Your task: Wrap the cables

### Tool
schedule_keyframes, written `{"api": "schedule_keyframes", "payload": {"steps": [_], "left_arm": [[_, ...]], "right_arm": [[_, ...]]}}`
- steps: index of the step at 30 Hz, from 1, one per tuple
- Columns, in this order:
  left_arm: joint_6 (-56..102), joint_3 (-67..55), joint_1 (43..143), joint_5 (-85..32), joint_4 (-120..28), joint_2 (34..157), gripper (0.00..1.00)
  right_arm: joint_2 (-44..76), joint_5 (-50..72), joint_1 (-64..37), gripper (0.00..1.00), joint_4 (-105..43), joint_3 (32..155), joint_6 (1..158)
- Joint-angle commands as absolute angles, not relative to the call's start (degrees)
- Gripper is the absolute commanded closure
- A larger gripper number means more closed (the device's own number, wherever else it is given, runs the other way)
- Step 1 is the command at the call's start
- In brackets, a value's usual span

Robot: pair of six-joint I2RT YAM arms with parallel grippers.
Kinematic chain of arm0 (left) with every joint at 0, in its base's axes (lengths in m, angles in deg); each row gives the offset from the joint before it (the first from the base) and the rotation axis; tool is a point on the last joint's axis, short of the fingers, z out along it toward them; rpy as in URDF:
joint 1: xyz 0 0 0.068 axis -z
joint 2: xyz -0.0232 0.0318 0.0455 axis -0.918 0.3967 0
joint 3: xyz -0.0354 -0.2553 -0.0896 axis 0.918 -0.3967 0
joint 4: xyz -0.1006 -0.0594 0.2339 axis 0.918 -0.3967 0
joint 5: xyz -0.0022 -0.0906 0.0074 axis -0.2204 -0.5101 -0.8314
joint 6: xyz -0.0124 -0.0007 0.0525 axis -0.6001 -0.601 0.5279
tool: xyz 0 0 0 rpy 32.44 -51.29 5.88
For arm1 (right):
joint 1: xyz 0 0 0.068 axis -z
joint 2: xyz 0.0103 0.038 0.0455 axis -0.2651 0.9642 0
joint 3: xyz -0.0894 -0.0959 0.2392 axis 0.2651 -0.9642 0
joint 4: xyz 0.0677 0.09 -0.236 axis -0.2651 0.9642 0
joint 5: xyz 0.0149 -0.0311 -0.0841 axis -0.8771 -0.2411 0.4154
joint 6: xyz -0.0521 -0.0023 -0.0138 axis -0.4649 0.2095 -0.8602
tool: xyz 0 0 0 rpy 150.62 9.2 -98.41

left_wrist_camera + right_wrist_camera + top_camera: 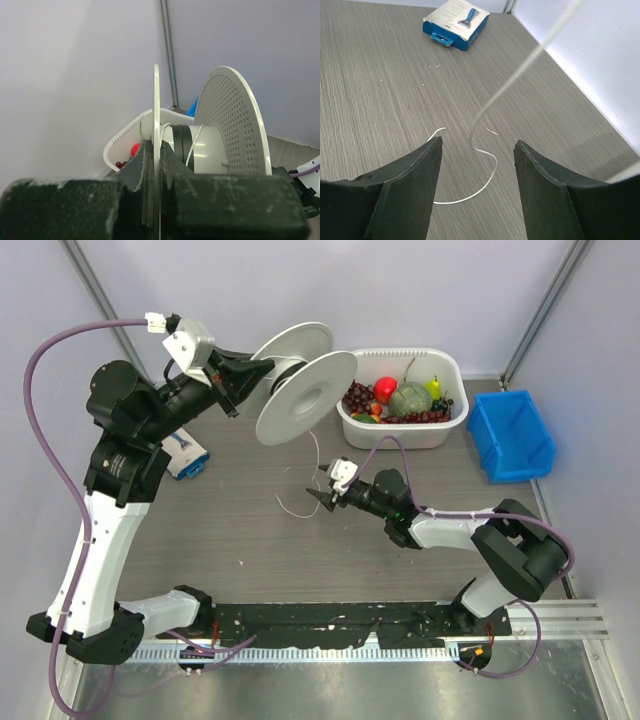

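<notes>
The left end effector [156, 147] is pressed together on the rim of one flange of the spool [308, 390], holding it in the air above the far part of the tabletop [220, 530]. The spool's axle lies roughly level. The right end effector [477, 141] sits low over the tabletop with its fingers spread, pinching nothing.

The cable [472, 135] has a few turns on the spool's hub. From there it drops almost straight down, so its long axis on that stretch is close to upright. At the tabletop it goes slack and bends into a loose curl between and just ahead of the right fingers. That part has no single direction, and its tail runs toward the side where the blue box [456, 24] lies. The tail partly disappears behind one finger, so I cannot tell exactly where it ends.

The step in hand looks like taking hold of the cable. To do it well, the right fingers should close on the cable where it hangs above the tabletop, squarely across it. Keeping light tension would let the next turns land between the flanges and not slip over a rim.
</notes>
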State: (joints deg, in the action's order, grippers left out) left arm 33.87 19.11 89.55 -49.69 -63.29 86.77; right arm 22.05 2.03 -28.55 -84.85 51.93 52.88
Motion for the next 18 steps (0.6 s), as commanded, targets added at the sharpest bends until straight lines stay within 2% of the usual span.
{"api": "schedule_keyframes", "payload": {"steps": [1, 3, 5, 6, 7, 9, 12, 18], "left_arm": [[34.62, 22.34, 89.66, -49.14, -57.43, 86.19, 1.0], [34.62, 21.99, 89.57, -49.15, -57.26, 86.1, 1.0], [34.62, 21.64, 89.57, -48.97, -56.99, 85.84, 1.0], [34.62, 21.38, 89.66, -48.8, -56.9, 85.75, 1.0], [34.71, 21.11, 89.57, -48.36, -56.9, 85.49, 1.0], [34.89, 20.5, 89.66, -46.35, -56.9, 85.4, 1.0], [34.89, 19.62, 89.57, -40.2, -57.34, 85.31, 1.0], [36.64, 14.61, 89.57, -32.02, -54.88, 84.17, 1.0]], "right_arm": [[23.7, -2.02, -28.93, 0.36, -89.58, 53.06, 48.03], [24.76, -2.63, -28.93, 0.36, -89.66, 53.76, 47.58], [26.07, -2.46, -28.93, 0.45, -89.67, 55.25, 47.67], [26.25, -2.2, -28.84, 0.55, -89.84, 55.43, 48.19], [26.43, -1.59, -28.93, 0.6, -89.84, 55.96, 48.46], [25.65, -0.8, -29.01, 0.81, -90.02, 55.79, 49.51], [22.57, 0.35, -29.54, 0.99, -87.4, 55.44, 54.76], [14.75, 1.14, -35.42, 0.99, -74.24, 57.63, 57.34]]}}
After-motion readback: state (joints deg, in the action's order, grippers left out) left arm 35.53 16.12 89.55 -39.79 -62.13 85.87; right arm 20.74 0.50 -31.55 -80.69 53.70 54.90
